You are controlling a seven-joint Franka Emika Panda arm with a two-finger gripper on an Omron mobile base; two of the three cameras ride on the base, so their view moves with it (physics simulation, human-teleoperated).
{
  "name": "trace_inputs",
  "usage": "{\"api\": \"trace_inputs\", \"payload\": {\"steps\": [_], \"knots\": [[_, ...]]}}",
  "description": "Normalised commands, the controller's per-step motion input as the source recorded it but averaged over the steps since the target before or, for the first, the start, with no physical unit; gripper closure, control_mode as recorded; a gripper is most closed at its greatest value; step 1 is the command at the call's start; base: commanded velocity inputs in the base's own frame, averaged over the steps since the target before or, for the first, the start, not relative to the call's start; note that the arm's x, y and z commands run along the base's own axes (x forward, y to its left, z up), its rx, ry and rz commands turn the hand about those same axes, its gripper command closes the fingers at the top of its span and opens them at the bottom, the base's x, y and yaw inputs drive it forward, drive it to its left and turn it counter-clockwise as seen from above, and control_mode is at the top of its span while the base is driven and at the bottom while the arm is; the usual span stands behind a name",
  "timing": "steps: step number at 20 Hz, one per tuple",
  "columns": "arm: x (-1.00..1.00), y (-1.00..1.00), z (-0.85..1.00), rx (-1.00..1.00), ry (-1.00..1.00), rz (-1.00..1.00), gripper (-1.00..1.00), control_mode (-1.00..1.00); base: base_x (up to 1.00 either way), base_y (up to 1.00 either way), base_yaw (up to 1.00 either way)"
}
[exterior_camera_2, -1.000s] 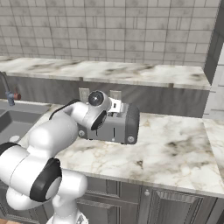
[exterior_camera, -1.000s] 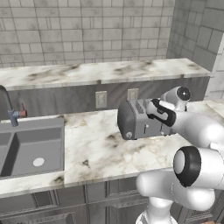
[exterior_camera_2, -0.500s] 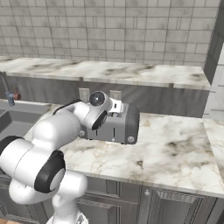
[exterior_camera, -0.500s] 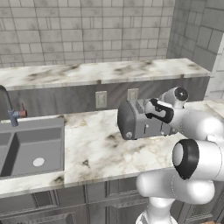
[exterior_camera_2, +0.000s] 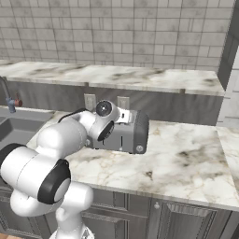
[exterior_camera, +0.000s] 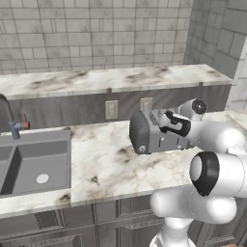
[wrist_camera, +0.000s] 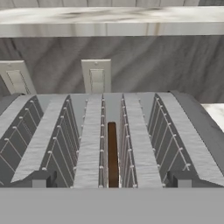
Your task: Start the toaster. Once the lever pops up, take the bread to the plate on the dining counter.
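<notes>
1. Grey tiled wall behind; your marble bench (exterior_camera: 111, 164) carries a sink (exterior_camera: 34, 161) at its left.
2. Toaster (exterior_camera: 147, 132): stands on the bench before two wall outlets (exterior_camera: 111, 109), knob side facing the bench's front edge.
3. Bread (wrist_camera: 112, 155): dark slice sunk upright in the toaster's middle slot.
4. Pincer (wrist_camera: 109, 186): you see it poised over the toaster's top, tips spread wide to either side of the bread slot, gripping nothing.
5. Dining counter (exterior_camera: 111, 79): raised marble slab behind the bench.
</notes>
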Motion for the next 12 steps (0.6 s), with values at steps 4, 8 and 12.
{"api": "trace_inputs", "payload": {"steps": [4, 8, 12], "knots": [[0.0, 0.0, -0.08, 0.0, 0.0, 0.0, -1.0, -1.0, 0.0, 0.0, 0.0], [0.0, 0.0, -0.01, 0.0, 0.0, 0.0, -1.0, -1.0, 0.0, 0.0, 0.0], [0.0, 0.0, -0.01, 0.0, 0.0, 0.0, -1.0, -1.0, 0.0, 0.0, 0.0]]}}
